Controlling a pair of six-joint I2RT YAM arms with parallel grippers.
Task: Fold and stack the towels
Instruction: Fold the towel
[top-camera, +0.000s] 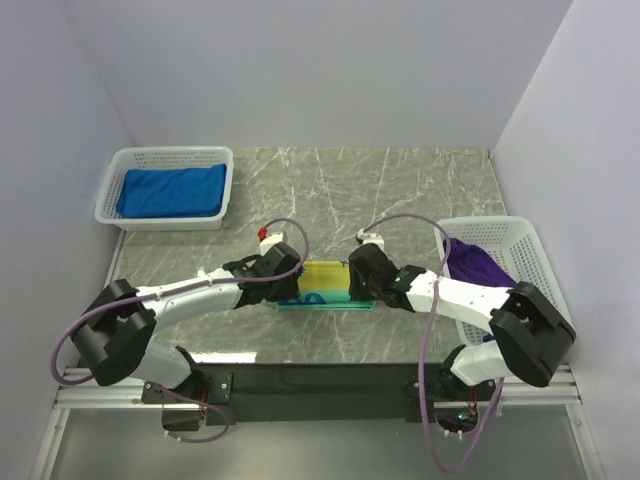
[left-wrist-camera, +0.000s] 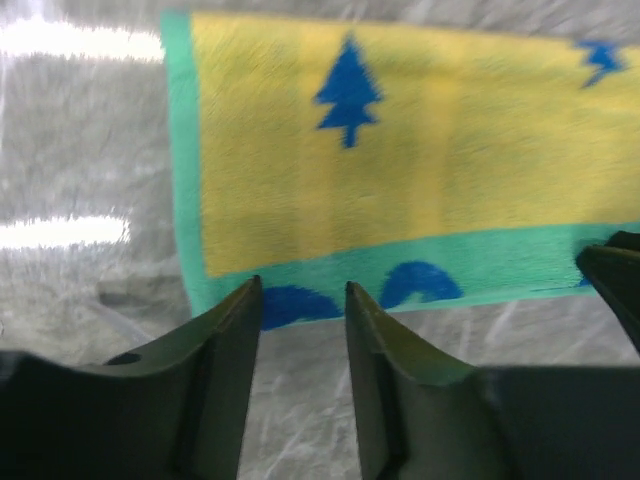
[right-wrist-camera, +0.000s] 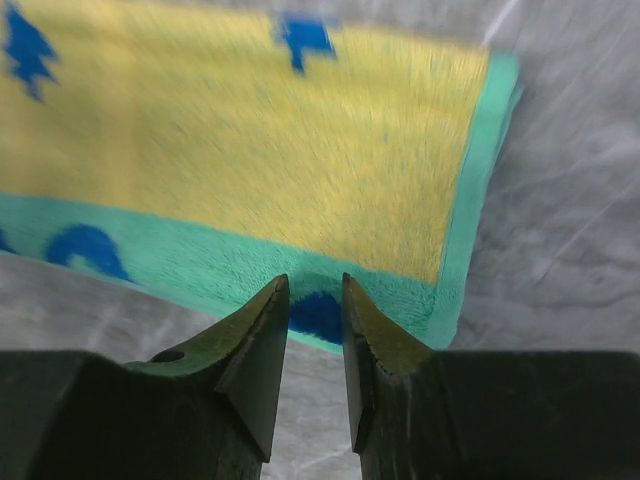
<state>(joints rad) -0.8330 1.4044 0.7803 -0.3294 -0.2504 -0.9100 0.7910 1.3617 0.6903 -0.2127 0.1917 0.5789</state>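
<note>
Hem is the whole story here: the yellow towel (top-camera: 325, 278) lies flat in the middle of the surface (top-camera: 330, 190), long axis running left to right, its near green hem facing both arms. The left claw (left-wrist-camera: 300, 290) sits at the near left corner, jaws a little spread, tips right at the hem, with border and marble showing through the gap and nothing pinched that I can see. The right claw (right-wrist-camera: 313, 285) mirrors it at the near right corner, with a narrower gap, also parted, and the hem just past its tips. Neither arm is nearer; each owns its own corner. From here the towel lies straight ahead of both claws, so I'd judge the next move is a brief twin pinch on that hem, tugged slightly toward the arms, and uneven tugs would skew the towel
</note>
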